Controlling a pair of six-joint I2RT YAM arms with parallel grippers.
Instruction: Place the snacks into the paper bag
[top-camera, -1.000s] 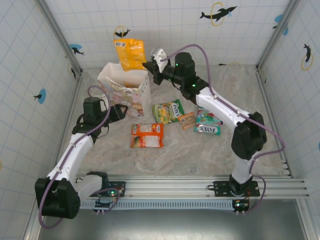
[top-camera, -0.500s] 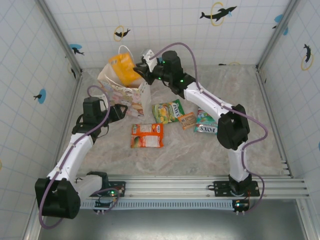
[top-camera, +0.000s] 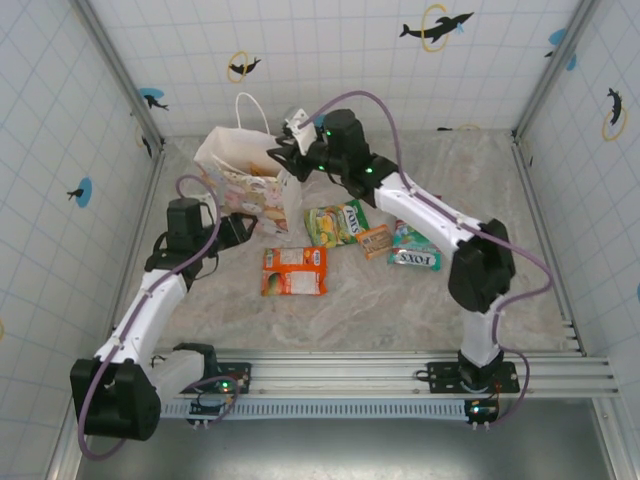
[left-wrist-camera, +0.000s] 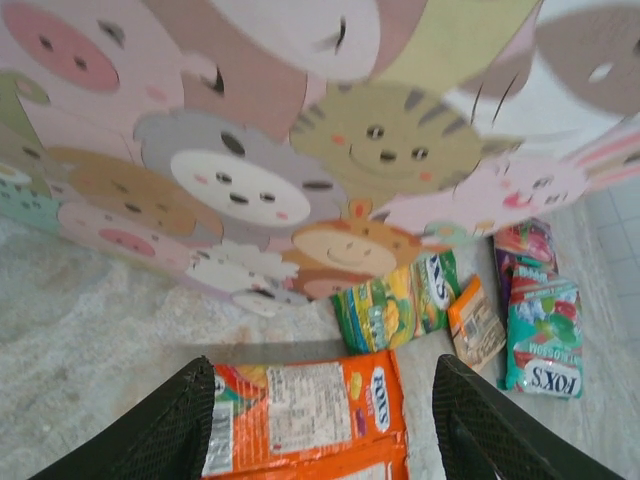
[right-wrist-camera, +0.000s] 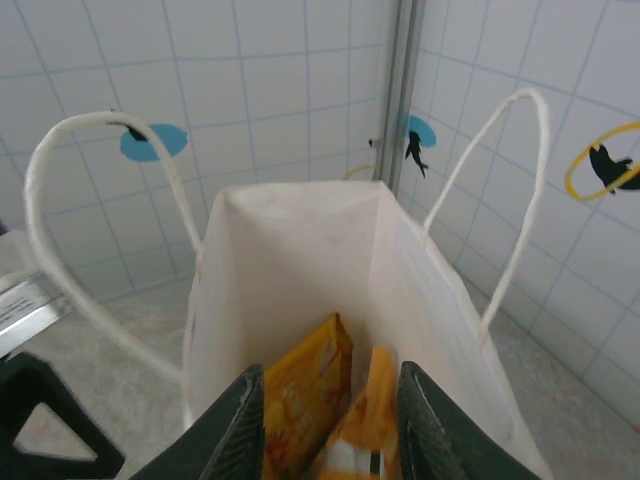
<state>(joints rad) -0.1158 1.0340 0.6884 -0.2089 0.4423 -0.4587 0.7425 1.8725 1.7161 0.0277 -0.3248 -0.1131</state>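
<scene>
An orange packet (top-camera: 294, 271) of glossy, crinkled foil lies flat on the marbled beige table (top-camera: 350, 310), nearest the arm bases. The left gripper (left-wrist-camera: 325, 372) hovers well above the table, behind and left of the packet, its two dark, mesh-textured fingers (left-wrist-camera: 180, 425) spread wide with nothing between them, facing the paper bag's (left-wrist-camera: 250, 150) printed side. Further back and to the right lie a green packet (top-camera: 337, 222), a small orange bar (top-camera: 375, 241) just beside it, then a teal packet (top-camera: 415, 258) with a pink-red one (left-wrist-camera: 525, 243) at its far end; all are flat and creased.

The paper bag stands upright at the far left of the table, smooth white paper with pastel cartoon animals low on its sides and thin white cord loop handles (right-wrist-camera: 515, 200). The right gripper (right-wrist-camera: 328, 372) hangs over its open mouth, fingers parted and gripping nothing. Inside the bag, two yellow-orange packets (right-wrist-camera: 305, 395) stand on edge against the plain white inner wall.
</scene>
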